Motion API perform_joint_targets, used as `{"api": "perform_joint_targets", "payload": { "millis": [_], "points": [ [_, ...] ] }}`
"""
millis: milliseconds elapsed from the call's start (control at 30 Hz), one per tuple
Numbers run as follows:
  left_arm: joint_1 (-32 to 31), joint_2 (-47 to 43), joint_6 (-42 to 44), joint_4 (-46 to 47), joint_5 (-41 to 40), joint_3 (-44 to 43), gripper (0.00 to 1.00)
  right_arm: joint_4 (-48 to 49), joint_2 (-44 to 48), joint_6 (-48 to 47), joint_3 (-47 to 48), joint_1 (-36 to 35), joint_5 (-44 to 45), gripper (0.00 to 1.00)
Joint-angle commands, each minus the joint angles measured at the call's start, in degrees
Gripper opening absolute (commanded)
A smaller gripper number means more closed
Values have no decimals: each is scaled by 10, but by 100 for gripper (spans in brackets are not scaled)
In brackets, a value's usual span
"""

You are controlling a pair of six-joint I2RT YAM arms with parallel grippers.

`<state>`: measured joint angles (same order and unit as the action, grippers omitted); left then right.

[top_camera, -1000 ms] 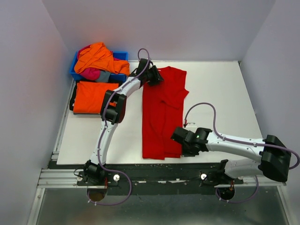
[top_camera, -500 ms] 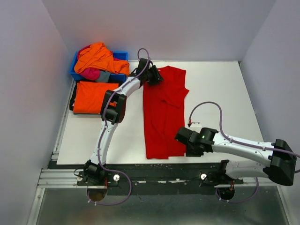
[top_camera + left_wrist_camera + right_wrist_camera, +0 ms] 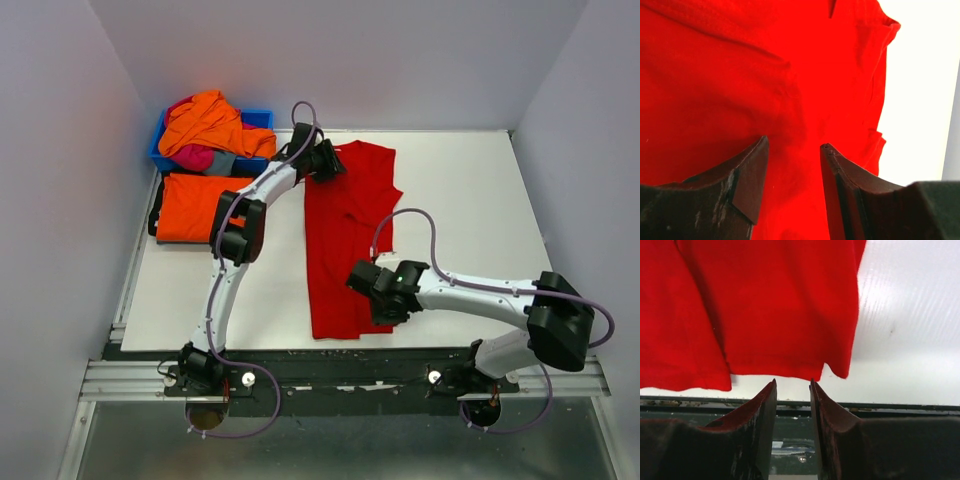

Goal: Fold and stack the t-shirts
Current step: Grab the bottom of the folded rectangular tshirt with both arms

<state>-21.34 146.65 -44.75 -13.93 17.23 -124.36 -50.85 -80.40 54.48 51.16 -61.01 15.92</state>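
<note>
The red t-shirt [image 3: 345, 235] lies flat down the middle of the white surface [image 3: 470, 200]. It's folded into a long narrow strip, collar end toward the far wall, hem near the front edge. The cloth is a soft matte knit with a few shallow creases and a fold line running lengthwise. The two layers don't quite line up at the hem, so one hangs a bit lower.

The left end effector [image 3: 795, 144] sits at the collar end with its fingers spread. Red cloth lies flat under the gap, and nothing looks pinched. The right end effector [image 3: 793, 383] is over the lower right part of the shirt. Its dark, scuffed fingers are slightly apart with nothing between them, and the hem shows just past the tips.

Room-wise, there's a wide stretch of surface to the right of the shirt. On the left, a narrower lane separates it from the folded orange t-shirt [image 3: 195, 207], a neat rectangle by the left edge. The hem ends close to the front edge, where a dark metal rail [image 3: 330, 365] runs.

The blue plastic bin [image 3: 260, 119] sits in the far-left corner. A crumpled orange t-shirt [image 3: 212, 122] is heaped on top, with magenta cloth [image 3: 192, 156] and grey cloth [image 3: 222, 162] under it.
</note>
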Motion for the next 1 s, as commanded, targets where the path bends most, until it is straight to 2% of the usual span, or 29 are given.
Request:
{"api": "perform_joint_targets", "payload": {
  "millis": [0, 167, 300, 533, 667, 767, 867, 967],
  "points": [
    [5, -70, 20, -36, 1, 31, 60, 46, -36, -15, -1, -2, -14, 40],
    [5, -156, 45, -42, -21, 99, 68, 86, -56, -13, -21, -1, -28, 37],
    [5, -177, 52, -56, -26, 112, 68, 93, -66, -10, -29, -1, -33, 35],
    [4, -105, 39, -66, -14, 69, 66, 102, -79, 3, -46, -2, -35, 31],
    [4, -53, 33, -78, -12, 24, 65, 98, -75, 9, -47, -2, -33, 17],
    [4, -26, 30, -82, -13, 3, 64, 84, -55, 11, -45, -1, -27, 10],
    [4, -5, 27, -85, -14, -18, 64, 65, -31, 12, -44, -2, -22, 12],
    [4, 5, 24, -82, -11, -23, 63, 58, -13, 11, -45, -2, -22, 22]
  ]
}}
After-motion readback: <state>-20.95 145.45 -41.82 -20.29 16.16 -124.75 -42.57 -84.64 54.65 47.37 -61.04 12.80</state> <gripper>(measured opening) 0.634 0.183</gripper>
